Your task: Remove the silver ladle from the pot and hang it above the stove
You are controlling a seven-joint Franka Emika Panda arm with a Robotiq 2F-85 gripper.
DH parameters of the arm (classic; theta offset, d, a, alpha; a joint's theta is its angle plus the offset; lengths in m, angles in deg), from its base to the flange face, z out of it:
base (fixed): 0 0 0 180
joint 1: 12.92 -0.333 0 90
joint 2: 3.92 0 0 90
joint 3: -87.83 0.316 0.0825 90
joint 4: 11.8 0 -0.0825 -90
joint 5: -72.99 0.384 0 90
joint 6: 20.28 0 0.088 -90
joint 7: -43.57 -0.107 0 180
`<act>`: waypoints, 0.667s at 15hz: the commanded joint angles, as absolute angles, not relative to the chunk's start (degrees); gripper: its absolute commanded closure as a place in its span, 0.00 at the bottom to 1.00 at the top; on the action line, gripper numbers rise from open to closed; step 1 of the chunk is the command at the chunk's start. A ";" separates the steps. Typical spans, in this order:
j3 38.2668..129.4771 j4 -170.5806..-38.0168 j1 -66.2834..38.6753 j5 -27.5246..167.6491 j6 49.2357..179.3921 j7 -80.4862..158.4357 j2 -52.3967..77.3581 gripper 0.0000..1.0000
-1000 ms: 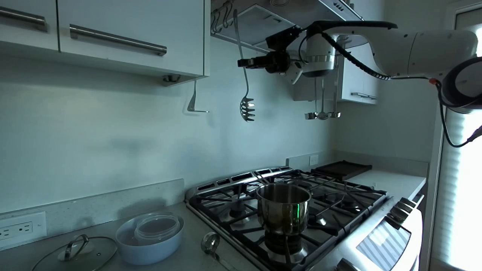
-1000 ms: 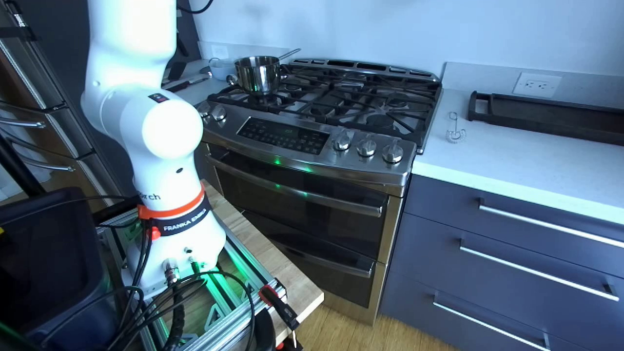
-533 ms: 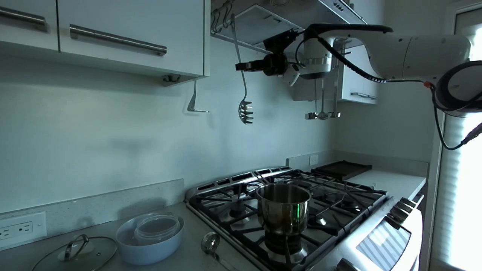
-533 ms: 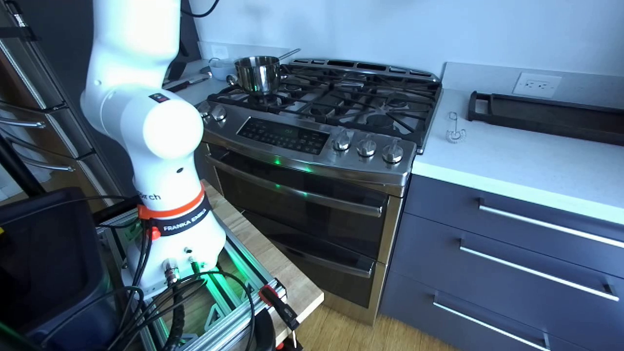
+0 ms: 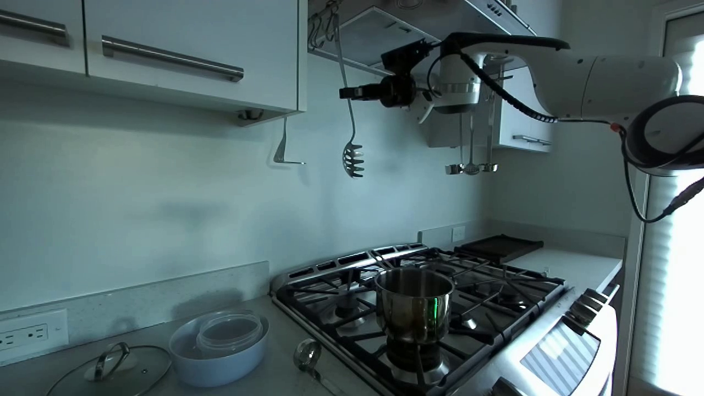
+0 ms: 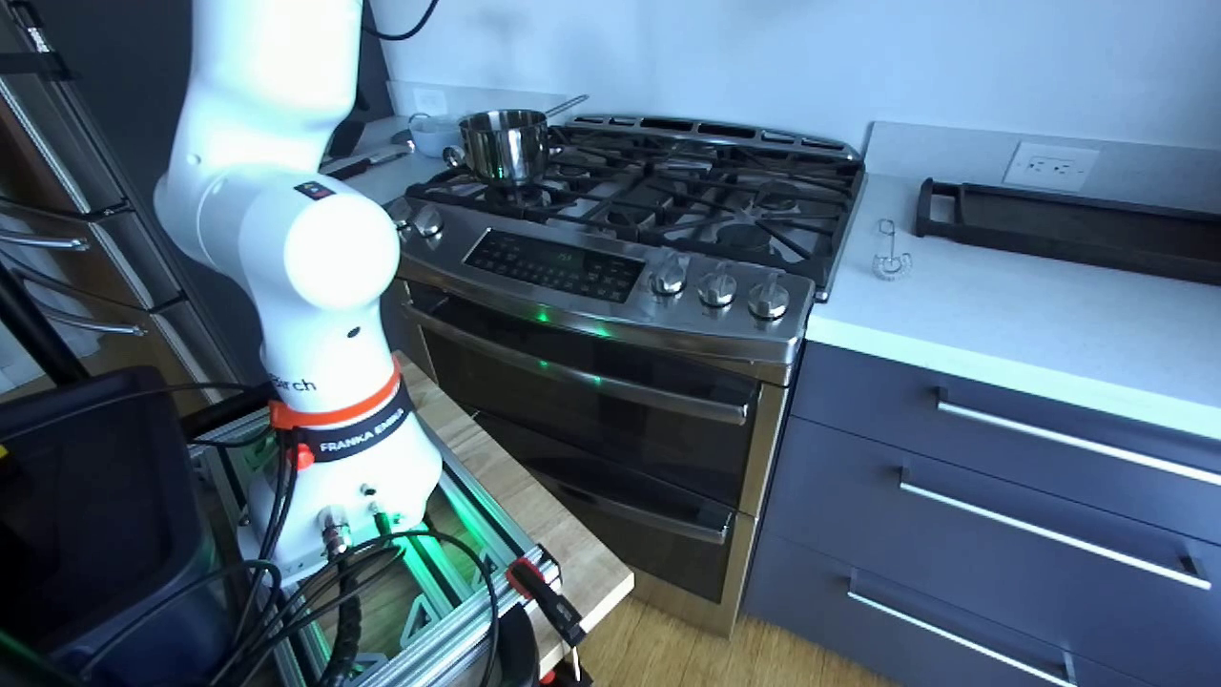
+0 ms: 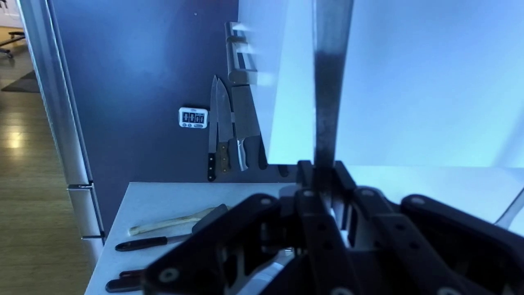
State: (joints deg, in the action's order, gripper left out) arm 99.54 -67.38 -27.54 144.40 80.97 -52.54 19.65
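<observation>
The silver ladle (image 5: 352, 159), a long thin-handled metal utensil with a slotted, toothed head, hangs upright from my gripper (image 5: 346, 93), high above the stove (image 5: 478, 371). My gripper is shut on its handle, which also shows between the fingertips in the wrist view (image 7: 327, 94). The handle's upper end overlaps the hooks (image 5: 315, 30) under the hood in an exterior view; I cannot tell whether they touch. The shiny steel pot (image 5: 413, 319) stands on a front burner, also in an exterior view (image 6: 506, 153); no utensil shows in it.
A white cabinet (image 5: 192, 33) is left of the hood (image 5: 379, 33). A bent utensil (image 5: 281, 151) hangs below its edge. Measuring cups (image 5: 471, 168) hang farther back. A bowl (image 5: 217, 366), a glass lid (image 5: 146, 368) and a round-bowled spoon (image 5: 307, 355) lie on the counter.
My gripper and the ladle have moved left in an exterior view, toward the hooks. They dipped slightly, then rose a little. The pot and counter items have not moved.
</observation>
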 commanded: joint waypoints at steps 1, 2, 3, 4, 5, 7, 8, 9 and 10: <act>99.78 -63.90 -27.88 143.08 81.08 -54.36 21.20 0.97; 99.75 -63.67 -27.88 142.95 81.19 -54.45 21.30 0.97; 99.74 -63.40 -27.87 142.80 81.14 -54.55 21.43 0.97; 99.75 -63.21 -27.89 142.59 81.04 -54.68 21.55 0.97; 99.70 -63.12 -27.91 142.23 80.78 -54.91 21.66 0.97; 99.61 -63.20 -27.96 141.39 80.60 -55.39 21.80 0.97; 99.56 -63.22 -28.00 140.84 80.55 -55.63 21.85 0.97; 99.55 -63.20 -28.04 140.37 80.59 -55.87 21.92 0.97; 99.53 -63.17 -28.08 139.88 80.66 -56.12 21.97 0.97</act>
